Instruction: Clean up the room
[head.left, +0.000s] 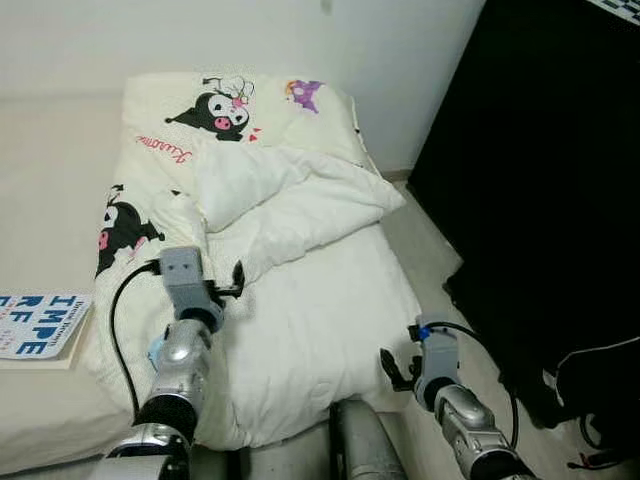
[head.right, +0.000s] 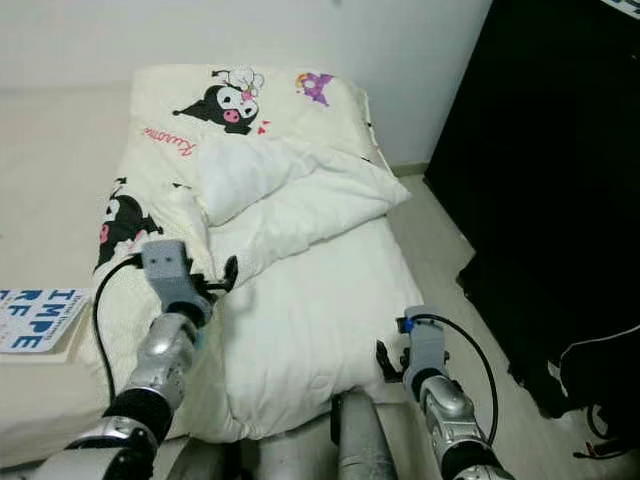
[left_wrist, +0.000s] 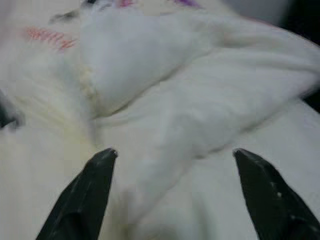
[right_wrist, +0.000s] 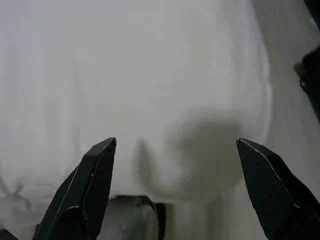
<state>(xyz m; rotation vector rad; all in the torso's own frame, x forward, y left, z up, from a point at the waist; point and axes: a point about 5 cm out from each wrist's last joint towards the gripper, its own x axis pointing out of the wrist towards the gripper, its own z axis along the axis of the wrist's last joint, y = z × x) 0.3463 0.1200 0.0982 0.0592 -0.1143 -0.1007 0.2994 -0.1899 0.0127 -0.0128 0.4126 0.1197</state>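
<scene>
Bed (head.left: 40, 180): cream sheet, runs along the white wall, takes up the left and middle of the head views.
Wardrobe (head.left: 540, 180): tall and black, on the right, close beside the bed with a strip of pale floor between.
Duvet (head.left: 320, 310): white, rumpled, lying down the bed's right half; its top edge is folded back in a thick ridge.
Duvet's printed side: at the head of the bed, with black cartoon figures and red script, partly under the duvet's fold.
Dark clothing (head.left: 570, 390): heaped on the floor at the wardrobe's foot.
Book (head.left: 40, 325): blue-lettered cover, flat on the sheet left of the duvet.
Left gripper (left_wrist: 172, 165): raised over the duvet's left edge, fingers wide apart, holding nothing.
Right gripper (right_wrist: 175, 155): low by the duvet's near right corner, fingers spread wide, holding nothing.
</scene>
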